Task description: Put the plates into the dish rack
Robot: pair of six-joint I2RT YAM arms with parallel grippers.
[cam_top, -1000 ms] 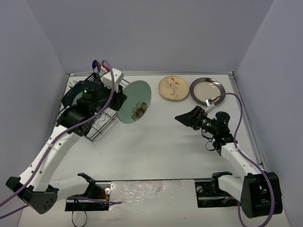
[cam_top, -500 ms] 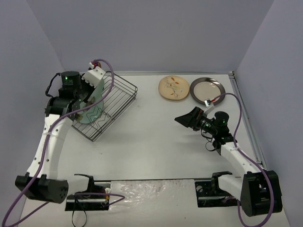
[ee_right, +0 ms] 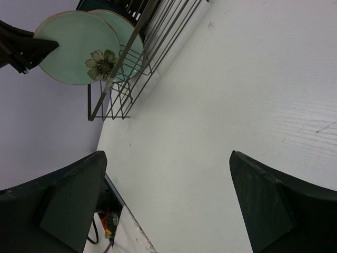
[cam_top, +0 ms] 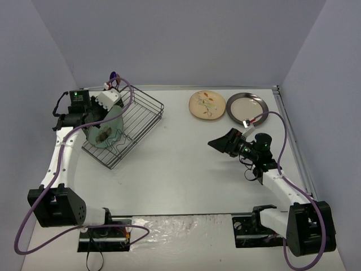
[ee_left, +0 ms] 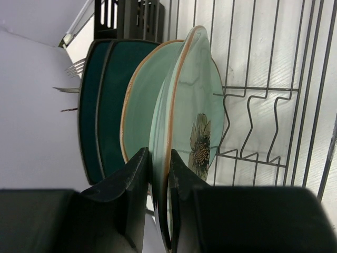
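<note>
L gripper (ee_left: 158, 164) is clamped on the rim of the flowered mint plate (ee_left: 196, 132), one finger each side, w/ the plate on edge inside the rack (ee_left: 274, 79). Can't tell if it's seated. Just beside it stands the plain mint plate (ee_left: 143, 113), then two teal square plates (ee_left: 102, 105), all upright near the cutlery holder (ee_left: 126, 13). R gripper (ee_right: 167, 158) hangs wide open, empty, over the table (cam_top: 186, 169). At the far edge the cream floral plate (cam_top: 207, 105) and grey-rimmed plate (cam_top: 247, 107) lie flat, side by side.
</note>
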